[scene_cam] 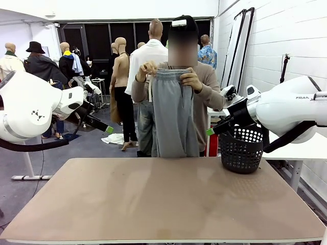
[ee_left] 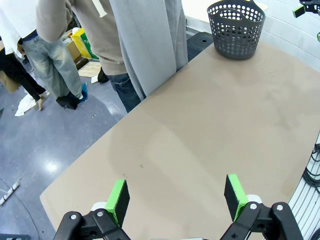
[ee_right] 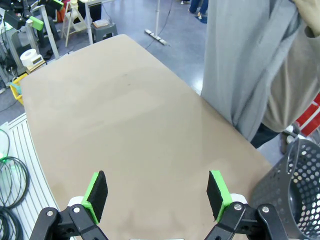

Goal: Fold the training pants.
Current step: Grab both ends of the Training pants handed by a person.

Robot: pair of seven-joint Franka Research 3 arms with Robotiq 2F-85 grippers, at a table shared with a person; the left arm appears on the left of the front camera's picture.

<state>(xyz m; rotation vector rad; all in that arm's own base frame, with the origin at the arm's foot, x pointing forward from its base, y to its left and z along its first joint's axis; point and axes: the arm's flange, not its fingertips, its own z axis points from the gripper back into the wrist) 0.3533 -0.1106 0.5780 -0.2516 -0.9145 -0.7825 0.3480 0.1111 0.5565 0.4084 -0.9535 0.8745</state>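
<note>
- Front view: the training pants [scene_cam: 172,112] were held up by the waistband in the person's hands [scene_cam: 191,80] beyond the bench's [scene_cam: 163,204] far edge, probably to be laid flat. A basket [scene_cam: 241,148] stood at the bench's far right corner.
- Left wrist view: the left gripper [ee_left: 177,195] was held wide and empty above bare bench.
- Right wrist view: the right gripper [ee_right: 157,192] was likewise spread wide and empty above the bench's open middle.

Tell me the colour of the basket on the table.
Dark grey basket, clearest in the left wrist view.
</note>
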